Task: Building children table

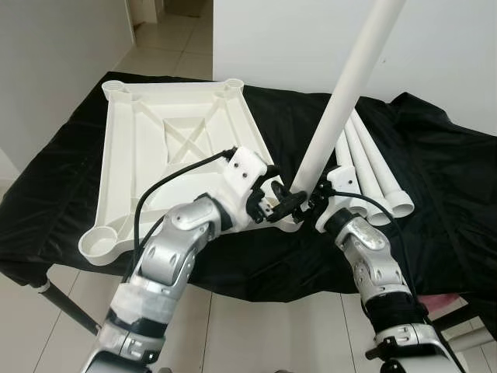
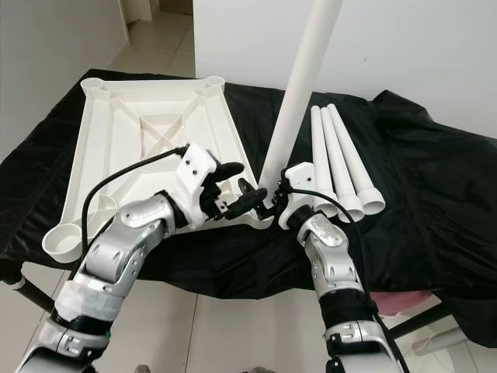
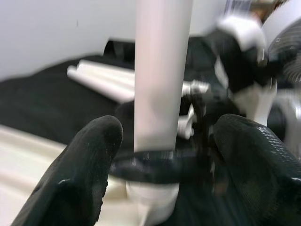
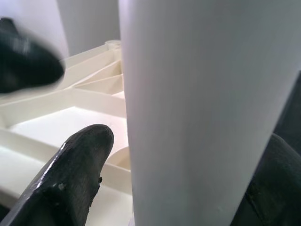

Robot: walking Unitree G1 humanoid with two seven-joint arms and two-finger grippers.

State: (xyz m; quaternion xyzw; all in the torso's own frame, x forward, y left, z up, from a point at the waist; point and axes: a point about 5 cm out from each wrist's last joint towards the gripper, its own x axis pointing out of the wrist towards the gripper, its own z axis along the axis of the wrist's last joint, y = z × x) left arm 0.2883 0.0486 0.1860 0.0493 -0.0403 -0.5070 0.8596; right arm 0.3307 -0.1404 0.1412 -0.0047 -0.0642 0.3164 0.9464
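Observation:
A white table top (image 1: 167, 132) lies upside down on a black cloth. One white leg (image 1: 342, 93) stands tilted in its near right corner socket. My right gripper (image 1: 314, 198) is open around that leg just above the socket, and in the right wrist view the leg (image 4: 197, 103) sits tight against a black finger (image 4: 75, 174). My left gripper (image 1: 283, 203) reaches in from the left at the leg's base. It is open, with its fingers (image 3: 80, 174) spread either side of the leg (image 3: 160, 70) and not touching it.
Three spare white legs (image 1: 373, 167) lie side by side on the cloth, right of the standing leg. Open sockets show at the near left corner (image 1: 99, 242) and the two far corners. The cloth's front edge (image 1: 256, 287) drops to tiled floor.

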